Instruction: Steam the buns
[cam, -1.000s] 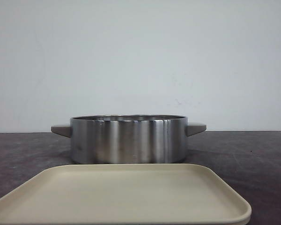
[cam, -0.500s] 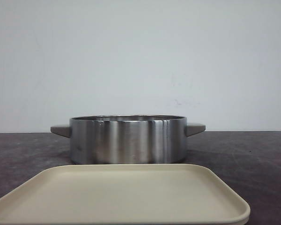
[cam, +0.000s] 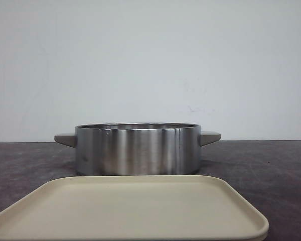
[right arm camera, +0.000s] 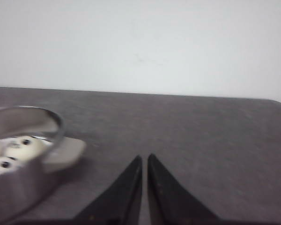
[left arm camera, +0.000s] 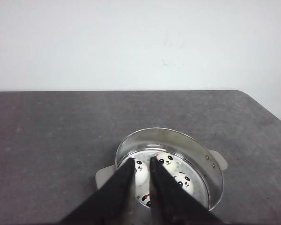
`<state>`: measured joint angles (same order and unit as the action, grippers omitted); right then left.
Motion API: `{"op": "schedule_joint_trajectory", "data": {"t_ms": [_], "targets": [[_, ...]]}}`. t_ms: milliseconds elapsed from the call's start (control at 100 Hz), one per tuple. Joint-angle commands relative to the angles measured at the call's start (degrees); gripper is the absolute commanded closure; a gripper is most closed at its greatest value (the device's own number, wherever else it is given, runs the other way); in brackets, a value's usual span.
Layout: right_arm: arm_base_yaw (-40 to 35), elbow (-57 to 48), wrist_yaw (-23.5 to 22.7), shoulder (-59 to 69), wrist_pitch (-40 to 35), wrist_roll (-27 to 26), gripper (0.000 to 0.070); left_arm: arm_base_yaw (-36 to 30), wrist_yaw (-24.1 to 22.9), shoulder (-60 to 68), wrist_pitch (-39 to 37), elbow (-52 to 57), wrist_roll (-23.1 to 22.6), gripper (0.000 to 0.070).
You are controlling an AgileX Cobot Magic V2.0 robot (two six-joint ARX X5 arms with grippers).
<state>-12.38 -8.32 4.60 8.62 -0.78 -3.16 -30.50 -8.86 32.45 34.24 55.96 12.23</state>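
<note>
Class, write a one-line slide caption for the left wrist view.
Panda-faced buns sit inside the steel pot on a grey table.

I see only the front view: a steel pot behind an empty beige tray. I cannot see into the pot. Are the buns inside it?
Observer: Yes. The left wrist view shows the buns with panda faces inside the pot.
Operator: Where is the left gripper?
Observer: The left gripper is above the pot, jaws slightly apart, holding nothing.
Operator: And the right one?
Observer: The right gripper is over bare table beside the pot's handle, jaws nearly closed and empty.
</note>
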Motion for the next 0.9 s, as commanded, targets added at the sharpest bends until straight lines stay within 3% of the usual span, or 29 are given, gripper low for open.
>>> {"op": "schedule_joint_trajectory", "data": {"t_ms": [0,450,530,890], "targets": [[0.8,1.7,1.2,-2.1,-0.4,0.6,0.0686,-0.3,-0.2,0.1,-0.6,0.5,0.3,0.0684],[3.1,5.6,0.7,-8.4,-13.9,0.6,0.0686,-0.3,-0.2,0.1,-0.6,0.5,0.3,0.0684],[3.1,6.0,-1.0,-8.4,-13.7,0.6,0.0686,-0.3,-0.2,0.1,-0.6,0.5,0.3,0.0684],[3.1,6.1,-1.1,-8.4,-13.4,0.6,0.0686,-0.3,-0.2,0.1,-0.6,0.5,0.3,0.0684]]}}
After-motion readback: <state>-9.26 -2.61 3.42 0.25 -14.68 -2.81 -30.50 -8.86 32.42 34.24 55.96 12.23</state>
